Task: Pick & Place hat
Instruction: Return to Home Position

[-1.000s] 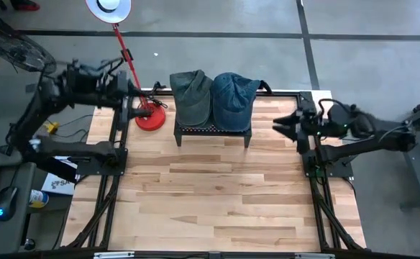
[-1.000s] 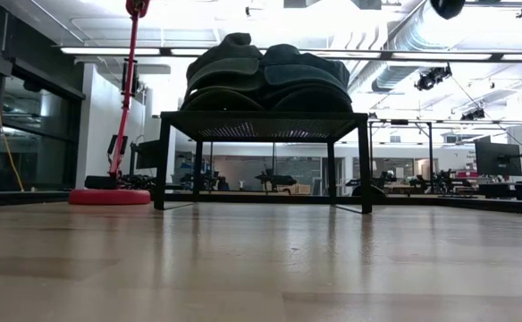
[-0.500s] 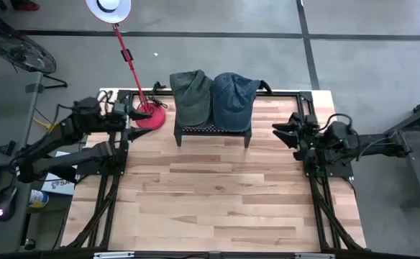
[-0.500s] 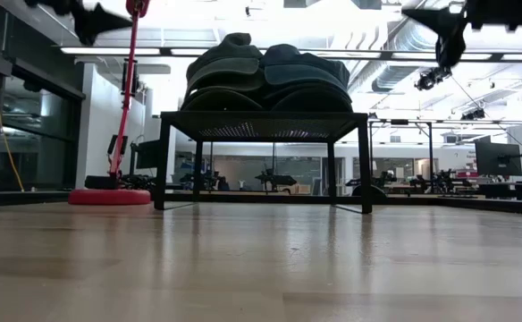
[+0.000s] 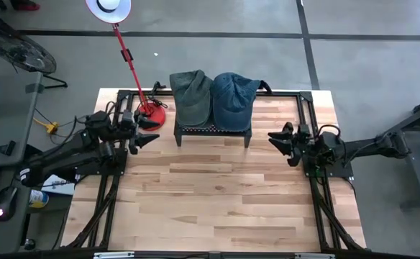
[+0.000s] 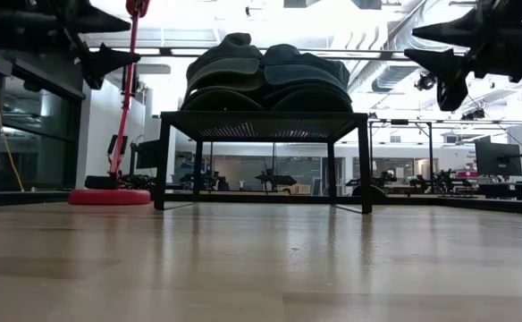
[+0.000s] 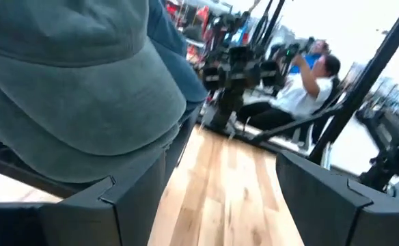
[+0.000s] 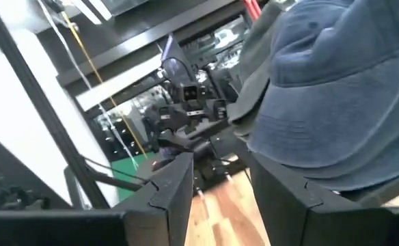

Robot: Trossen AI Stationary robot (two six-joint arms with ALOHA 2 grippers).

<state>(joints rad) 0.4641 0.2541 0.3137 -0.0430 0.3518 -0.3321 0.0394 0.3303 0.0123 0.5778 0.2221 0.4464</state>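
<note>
Fingers spread and empty, our left gripper [image 5: 151,132] hangs just left of the shelf [image 5: 213,131] in the high view, our right gripper [image 5: 280,140] off its right; gray caps [image 5: 192,97] lie nearer the left arm, blue caps [image 5: 233,99] nearer the right, both long front to back. In the low view both stacks sit atop the shelf, clear of either gripper, so we judge the picking is still to come. Each wrist view faces its own stack; we read no lettering.
</note>
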